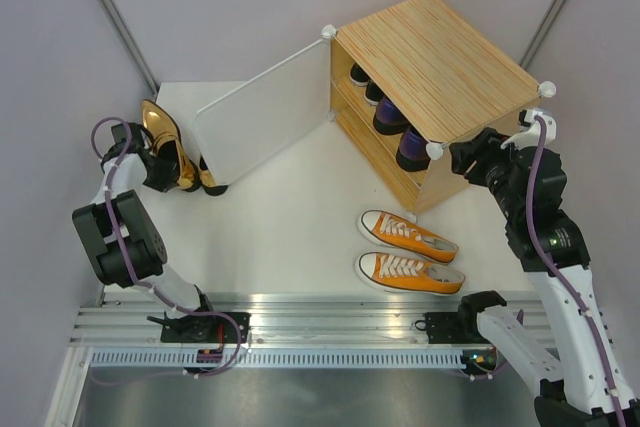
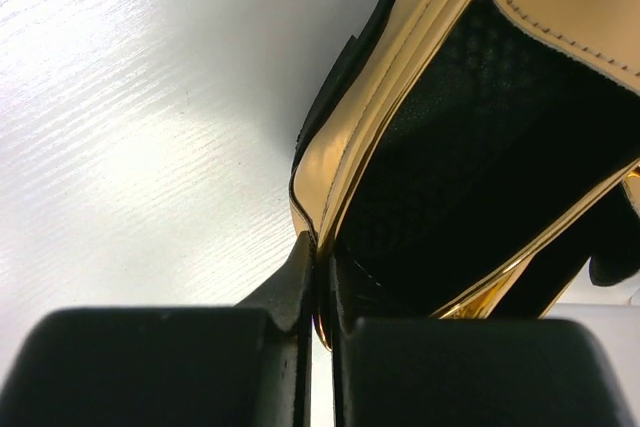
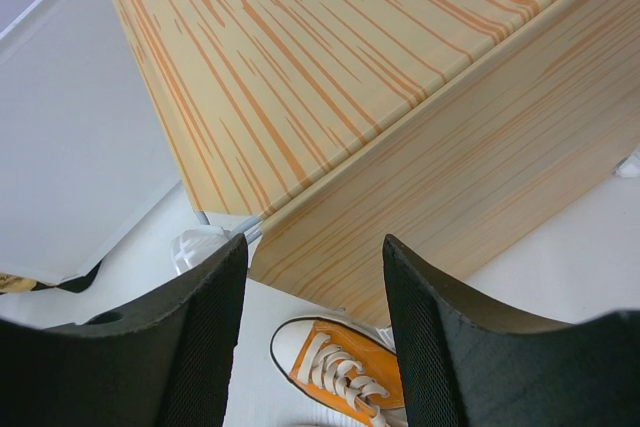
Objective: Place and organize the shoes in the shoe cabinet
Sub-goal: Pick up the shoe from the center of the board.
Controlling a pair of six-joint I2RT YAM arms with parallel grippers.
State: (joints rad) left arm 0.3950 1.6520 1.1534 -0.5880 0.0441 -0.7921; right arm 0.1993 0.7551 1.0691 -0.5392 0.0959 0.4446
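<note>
My left gripper [image 1: 163,169] is at the far left, shut on the rim of a shiny gold pump [image 1: 160,129]. In the left wrist view its jaws [image 2: 322,269] pinch the pump's gold edge [image 2: 400,97], with the black lining beside it. A second gold pump [image 1: 197,181] lies partly behind the open white door [image 1: 265,119]. The wooden shoe cabinet [image 1: 440,47] holds purple loafers [image 1: 410,147] and dark shoes [image 1: 362,75] further in. Two orange sneakers [image 1: 405,235] lie on the table before it. My right gripper [image 1: 468,160] is open and empty by the cabinet's near corner, above an orange sneaker [image 3: 345,372].
The cabinet's striped top [image 3: 330,57] and side fill the right wrist view, with a white corner knob [image 3: 193,247] and the door panel [image 3: 80,137] to the left. Grey walls close in the white table [image 1: 280,237]. A metal rail [image 1: 330,322] runs along the near edge.
</note>
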